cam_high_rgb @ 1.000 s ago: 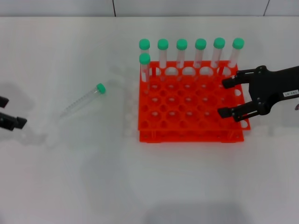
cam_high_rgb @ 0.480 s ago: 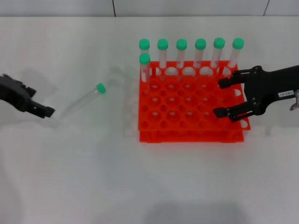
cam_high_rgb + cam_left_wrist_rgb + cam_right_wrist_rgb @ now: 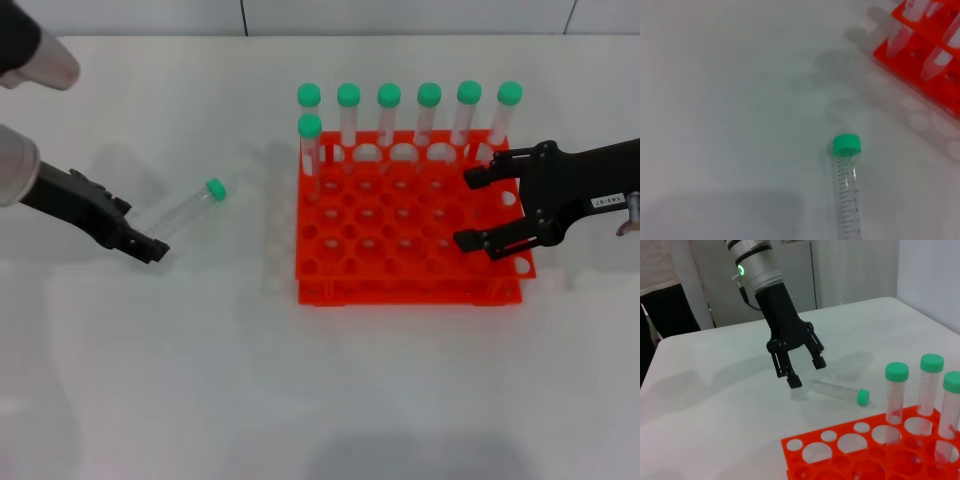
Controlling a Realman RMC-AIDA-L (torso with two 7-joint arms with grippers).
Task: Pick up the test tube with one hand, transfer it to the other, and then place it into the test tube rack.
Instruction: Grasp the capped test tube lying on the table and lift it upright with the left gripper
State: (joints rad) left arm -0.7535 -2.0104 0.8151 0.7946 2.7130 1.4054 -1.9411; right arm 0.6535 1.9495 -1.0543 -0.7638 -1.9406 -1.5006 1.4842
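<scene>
The test tube (image 3: pixel 185 212) lies on the white table left of the rack, its green cap (image 3: pixel 215 188) pointing toward the rack. It also shows in the left wrist view (image 3: pixel 847 190) and the right wrist view (image 3: pixel 837 389). My left gripper (image 3: pixel 150 247), on the wrist with the green light, is open and empty. It hovers just above the tube's bottom end, seen in the right wrist view (image 3: pixel 807 371). My right gripper (image 3: pixel 467 211), with the white label, is open and empty over the right side of the orange-red rack (image 3: pixel 410 292).
Several green-capped tubes (image 3: pixel 389 110) stand in the rack's back row, and one more (image 3: pixel 310 145) stands at its left edge. The rack also shows in the wrist views (image 3: pixel 920 82) (image 3: pixel 831 454). A person stands beyond the table's far end (image 3: pixel 665 300).
My left gripper has come in from the left edge to the tube's bottom end. My right gripper has edged slightly left over the rack. The tube has not moved.
</scene>
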